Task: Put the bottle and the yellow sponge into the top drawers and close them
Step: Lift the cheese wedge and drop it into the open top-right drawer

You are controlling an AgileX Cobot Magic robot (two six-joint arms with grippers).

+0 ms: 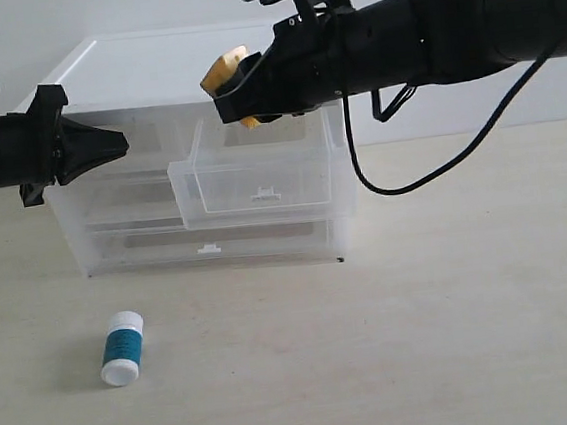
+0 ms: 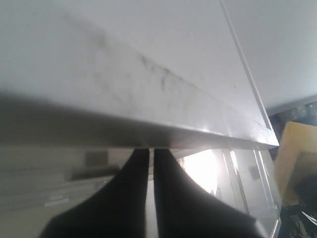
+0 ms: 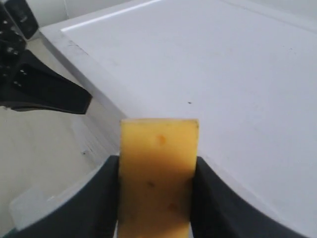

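Observation:
My right gripper point(image 1: 237, 94) is shut on the yellow sponge point(image 1: 224, 73) and holds it in the air just above the back of the open top right drawer point(image 1: 260, 175), which is pulled out of the clear drawer unit. In the right wrist view the sponge point(image 3: 157, 163) sits squeezed between both black fingers. The top left drawer point(image 1: 124, 178) looks pushed in. My left gripper point(image 1: 116, 144) points at its upper front edge, jaws together with nothing held. In the left wrist view its fingertips point(image 2: 141, 156) sit just under the unit's top lip. The bottle point(image 1: 123, 348) lies on the table in front of the unit, to the left.
The drawer unit's white top point(image 1: 139, 71) is flat and bare. Below the top drawers are two full-width drawers point(image 1: 211, 245), both shut. A black cable point(image 1: 411, 175) hangs from the right arm beside the unit. The beige table point(image 1: 426, 339) spreads in front.

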